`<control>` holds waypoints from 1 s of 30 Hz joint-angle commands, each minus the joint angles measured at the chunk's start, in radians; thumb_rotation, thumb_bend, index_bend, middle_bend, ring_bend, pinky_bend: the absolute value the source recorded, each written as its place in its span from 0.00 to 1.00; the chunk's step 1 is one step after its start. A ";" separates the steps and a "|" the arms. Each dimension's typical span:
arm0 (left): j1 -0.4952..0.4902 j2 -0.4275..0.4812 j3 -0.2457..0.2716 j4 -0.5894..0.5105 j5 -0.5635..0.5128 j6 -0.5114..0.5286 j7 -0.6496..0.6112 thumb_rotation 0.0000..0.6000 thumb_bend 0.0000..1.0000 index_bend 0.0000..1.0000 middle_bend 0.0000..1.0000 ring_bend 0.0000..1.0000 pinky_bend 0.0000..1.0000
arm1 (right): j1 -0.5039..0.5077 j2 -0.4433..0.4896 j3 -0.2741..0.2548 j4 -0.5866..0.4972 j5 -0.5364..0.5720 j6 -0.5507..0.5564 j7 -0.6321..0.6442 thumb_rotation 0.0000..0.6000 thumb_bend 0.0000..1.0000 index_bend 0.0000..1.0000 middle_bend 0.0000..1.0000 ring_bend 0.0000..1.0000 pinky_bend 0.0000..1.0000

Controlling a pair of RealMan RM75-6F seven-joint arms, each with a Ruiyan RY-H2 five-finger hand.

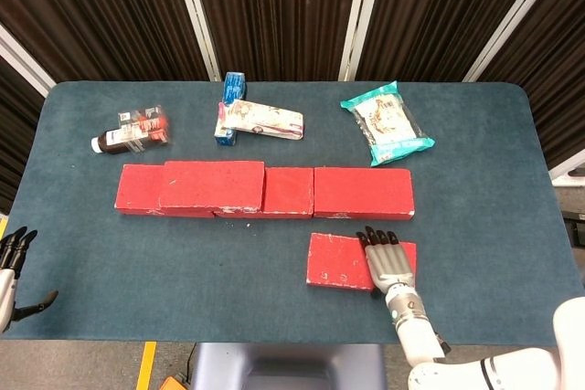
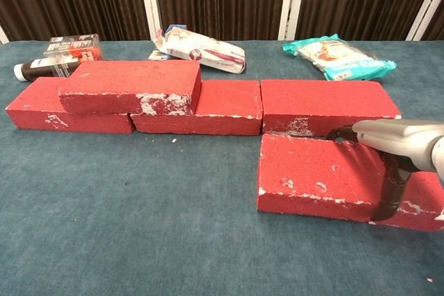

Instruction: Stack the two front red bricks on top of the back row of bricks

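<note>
One brick (image 1: 211, 184) lies on the back row (image 1: 362, 193); another brick (image 1: 340, 261) lies in front
</note>
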 commanded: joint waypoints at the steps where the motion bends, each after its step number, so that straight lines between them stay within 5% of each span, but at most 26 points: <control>1: -0.001 -0.001 0.001 -0.004 -0.003 -0.003 0.005 1.00 0.18 0.00 0.00 0.00 0.04 | -0.001 -0.009 0.001 0.005 -0.007 0.004 0.001 1.00 0.00 0.00 0.03 0.00 0.00; 30: -0.004 0.003 0.004 -0.025 -0.028 -0.014 0.032 1.00 0.18 0.00 0.00 0.00 0.04 | -0.022 -0.055 0.001 0.024 -0.063 0.024 -0.002 1.00 0.00 0.06 0.19 0.13 0.00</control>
